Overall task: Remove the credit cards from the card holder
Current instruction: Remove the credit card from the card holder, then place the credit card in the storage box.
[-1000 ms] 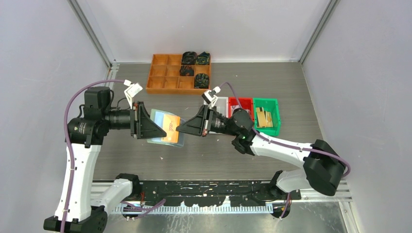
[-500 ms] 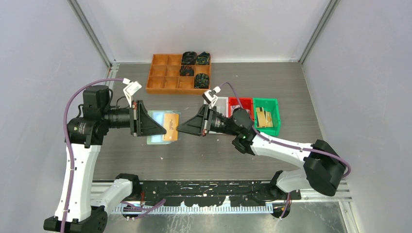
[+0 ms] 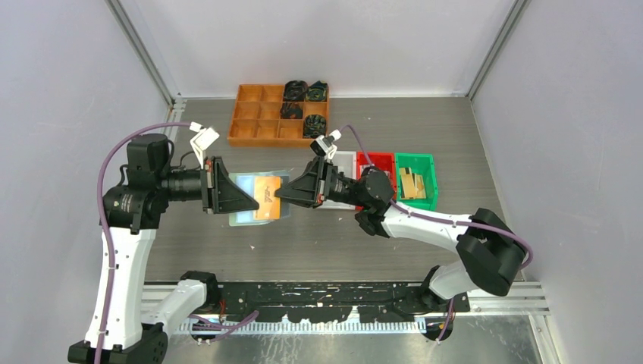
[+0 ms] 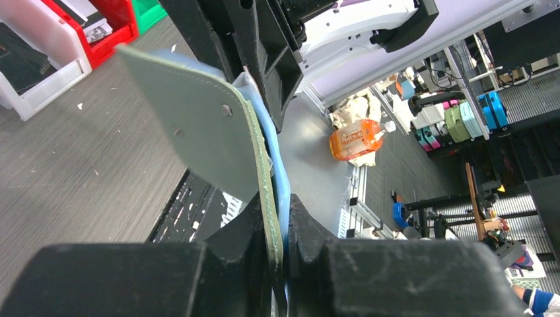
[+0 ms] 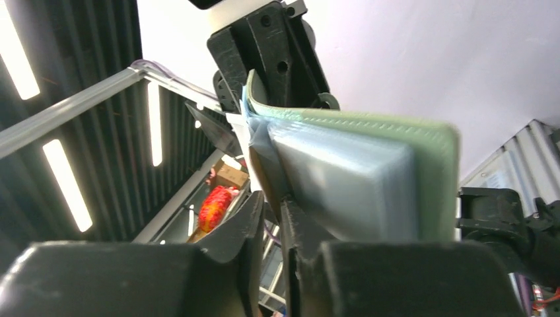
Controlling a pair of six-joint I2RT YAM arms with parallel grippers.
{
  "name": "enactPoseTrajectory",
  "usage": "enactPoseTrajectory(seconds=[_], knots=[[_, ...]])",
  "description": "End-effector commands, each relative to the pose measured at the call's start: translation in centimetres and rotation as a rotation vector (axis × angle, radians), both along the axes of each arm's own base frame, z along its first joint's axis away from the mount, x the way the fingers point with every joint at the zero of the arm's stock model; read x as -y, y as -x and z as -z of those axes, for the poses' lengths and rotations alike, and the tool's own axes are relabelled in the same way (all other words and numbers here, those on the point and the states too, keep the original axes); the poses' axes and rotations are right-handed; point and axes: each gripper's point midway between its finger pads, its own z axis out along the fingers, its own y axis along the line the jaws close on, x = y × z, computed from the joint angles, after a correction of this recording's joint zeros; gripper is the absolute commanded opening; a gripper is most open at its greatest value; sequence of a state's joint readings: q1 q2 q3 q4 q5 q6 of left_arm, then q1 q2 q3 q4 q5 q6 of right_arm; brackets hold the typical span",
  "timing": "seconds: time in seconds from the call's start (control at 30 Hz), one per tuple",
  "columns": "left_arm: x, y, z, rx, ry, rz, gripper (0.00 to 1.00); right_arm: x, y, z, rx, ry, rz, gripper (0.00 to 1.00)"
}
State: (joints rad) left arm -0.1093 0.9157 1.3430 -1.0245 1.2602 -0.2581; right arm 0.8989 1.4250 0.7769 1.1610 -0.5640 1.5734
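Above table (image 3: 425, 136): left gripper (image 3: 233, 199) clamps holder (image 3: 244, 216); right gripper (image 3: 284, 192) pinches card (image 3: 268, 197). Pull straight out, slowly.

Table (image 3: 227, 243): grey, wood-grained.
Orange tray (image 3: 261, 125): upper centre, black coiled items (image 3: 305, 91) at its right.
Bins: white (image 3: 345, 163), red (image 3: 381, 161), green (image 3: 425, 182), right of centre.

1. Plain pale grey walls (image 3: 68, 91) close in the table (image 3: 425, 133) on the left, back and right, with metal rails at the back corners.
2. The table has a dark grey, finely streaked top.
3. A metal rail (image 3: 334, 307) runs along its near edge.
4. In the left wrist view, a room lies beyond with a grey floor (image 4: 317, 172), cluttered shelves and an orange bottle (image 4: 355, 139).
5. Long ceiling lights (image 5: 63, 185) glow in the right wrist view.
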Motion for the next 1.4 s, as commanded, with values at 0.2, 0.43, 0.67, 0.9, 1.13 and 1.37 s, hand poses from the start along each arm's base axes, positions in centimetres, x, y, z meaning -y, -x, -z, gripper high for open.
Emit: enactPoseTrajectory(seconds=[0.2, 0.43, 0.67, 0.9, 1.13, 1.37], knots=[[0.1, 1.0, -1.9, 0.092, 0.034, 0.04, 0.04, 2.8, 0.5, -2.0, 0.082, -0.043, 0.065, 0.02], [0.1, 1.0, -2.1, 0.1, 0.033, 0.039, 0.04, 5.0, 0.1, -0.7, 0.15, 0.076, 0.168, 0.01], [0.1, 0.9, -2.3, 0.118, 0.03, 0.042, 0.04, 8.8, -1.5, 2.0, 0.222, 0.34, 0.311, 0.01], [-1.1, 0.0, 0.4, 0.289, -0.137, 0.006, 0.06, 19.0, -6.2, 8.0, 0.171, 0.942, 0.707, 0.01], [-4.8, -3.9, 5.9, 0.38, -0.485, -0.075, 0.04, 29.9, -9.9, 12.5, 0.071, 1.487, 1.03, 0.0], [-6.1, -3.7, 7.5, 0.399, -0.58, -0.061, 0.03, 35.6, -12.7, 16.1, -0.088, 1.719, 1.202, 0.01]])
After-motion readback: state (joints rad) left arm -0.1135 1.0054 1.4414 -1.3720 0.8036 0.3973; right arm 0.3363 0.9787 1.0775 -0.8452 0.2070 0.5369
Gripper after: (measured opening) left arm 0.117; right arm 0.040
